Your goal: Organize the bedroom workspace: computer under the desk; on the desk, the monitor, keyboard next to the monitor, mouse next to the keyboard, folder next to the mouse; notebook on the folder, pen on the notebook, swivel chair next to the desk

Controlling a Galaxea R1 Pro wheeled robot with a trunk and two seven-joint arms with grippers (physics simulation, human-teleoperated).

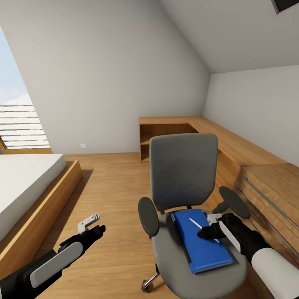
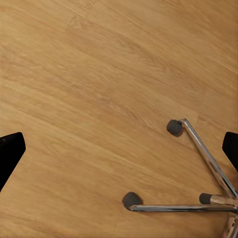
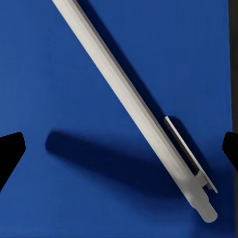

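Note:
The grey swivel chair (image 1: 182, 170) stands mid-floor with its back toward the far wall. On its seat lies the blue folder (image 1: 207, 253), and the white pen (image 1: 194, 223) rests across it. My right gripper (image 1: 207, 226) hovers just above the pen, open; in the right wrist view the pen (image 3: 129, 99) lies slantwise on the folder (image 3: 49, 74) between the spread fingers (image 3: 10, 148). My left gripper (image 1: 94, 225) hangs open over bare floor left of the chair. The desk, computer, monitor, keyboard, mouse and notebook are out of view.
A low wooden-framed bed (image 1: 25, 178) fills the left side. A light-wood shelving unit (image 1: 232, 145) runs along the right wall, with drawers (image 1: 265, 199) close behind the chair's right armrest. Open wooden floor (image 1: 112, 182) lies between bed and chair.

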